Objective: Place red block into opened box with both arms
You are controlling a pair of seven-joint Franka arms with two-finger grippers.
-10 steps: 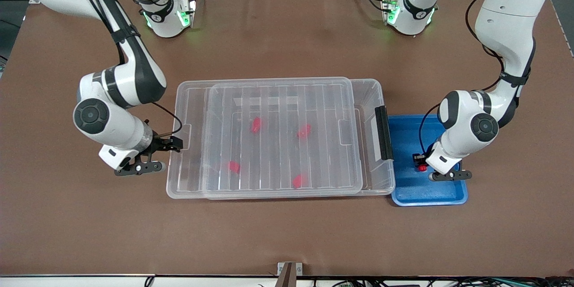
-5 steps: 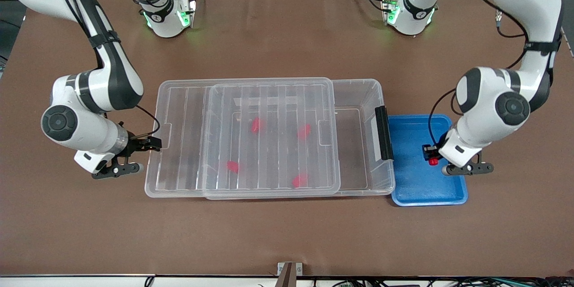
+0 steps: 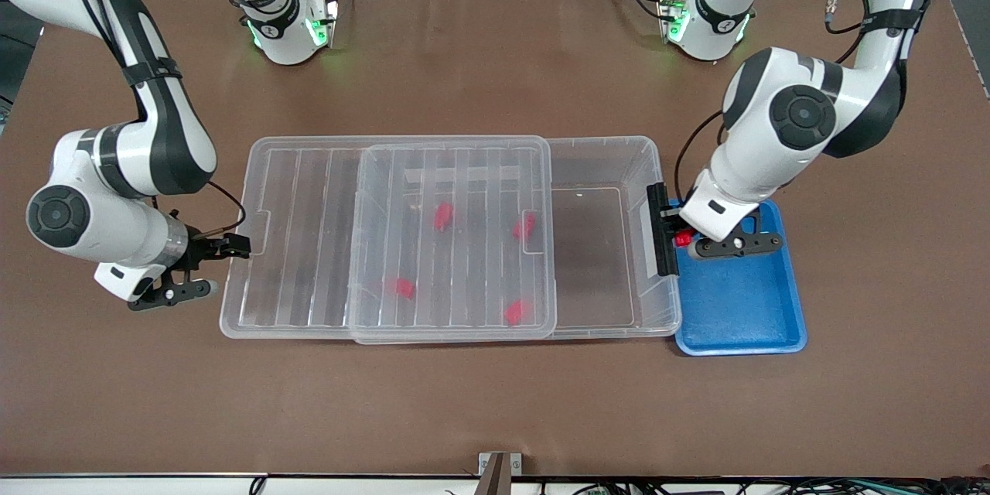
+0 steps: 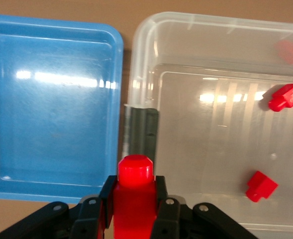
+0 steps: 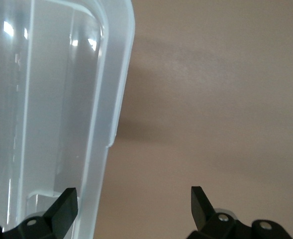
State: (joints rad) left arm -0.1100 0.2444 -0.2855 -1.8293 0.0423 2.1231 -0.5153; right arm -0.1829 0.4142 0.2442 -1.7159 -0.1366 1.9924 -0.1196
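The box fills the middle of the front frame, its lid slid toward frame left, baring the right end. The right gripper, at left-centre, has fingers apart around the lid's tab. The left gripper, at right-centre over the black latch bar, is clamped on the red block. It should clear that bar, then release low over the bare floor.
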